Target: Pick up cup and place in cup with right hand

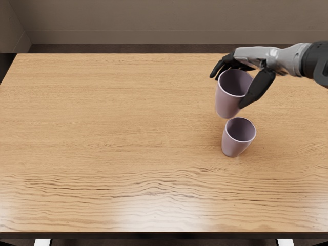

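Observation:
My right hand (244, 82) reaches in from the right edge, its dark fingers and thumb closed around the upper part of a pale purple cup (225, 102). That cup is upright with its mouth facing up, and looks raised off the table. Just below it in the picture, a second pale purple cup (234, 146) stands upright and open on the table. The held cup's base appears close to the far rim of the standing cup; whether they touch, I cannot tell. Some of the fingers are hidden behind the held cup.
The wooden table (118, 123) fills most of the view, with its dark front edge along the bottom. A wall (154, 20) rises behind its far edge. The left arm does not show.

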